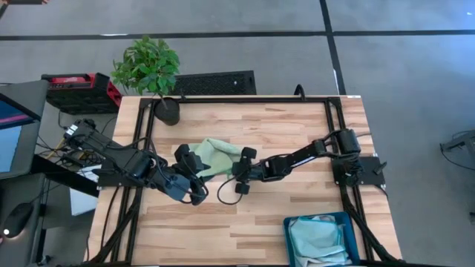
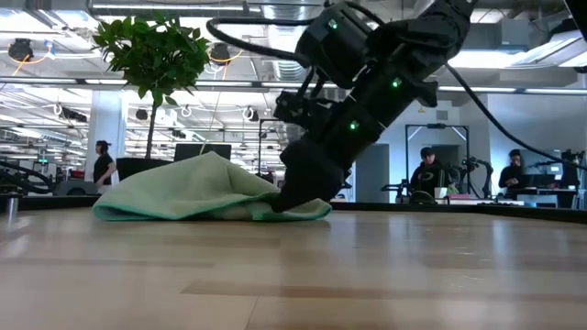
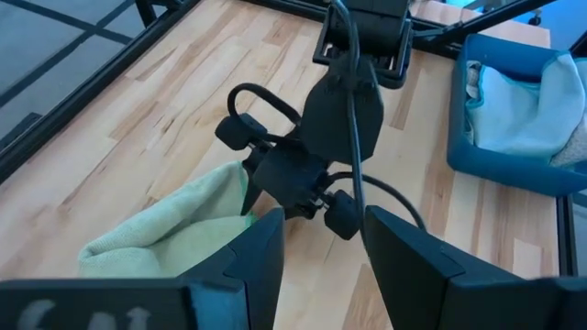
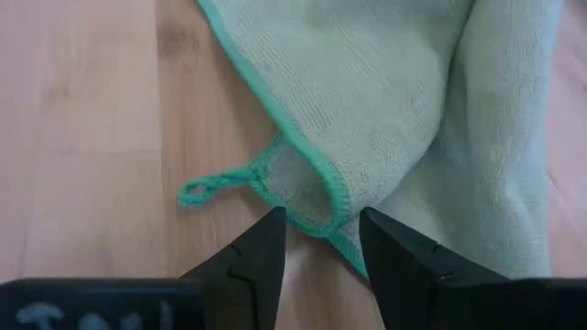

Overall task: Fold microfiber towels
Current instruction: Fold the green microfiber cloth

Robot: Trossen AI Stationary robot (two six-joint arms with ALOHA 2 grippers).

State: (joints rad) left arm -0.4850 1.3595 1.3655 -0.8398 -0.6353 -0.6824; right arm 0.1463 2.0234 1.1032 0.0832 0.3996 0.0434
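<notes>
Green towel (image 1: 217, 157) bunched mid-bench. Our right tool (image 4: 316, 240) sits apart at the towel's hemmed corner, lined up to pinch it; left tool (image 3: 321, 257) apart beside the towel, empty.

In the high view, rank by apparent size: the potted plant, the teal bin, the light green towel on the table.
1. Potted plant and teal bin: look alike, and the bin is cut off at the edge, so unranked.
2. Light green towel, partly under the arms.
</notes>
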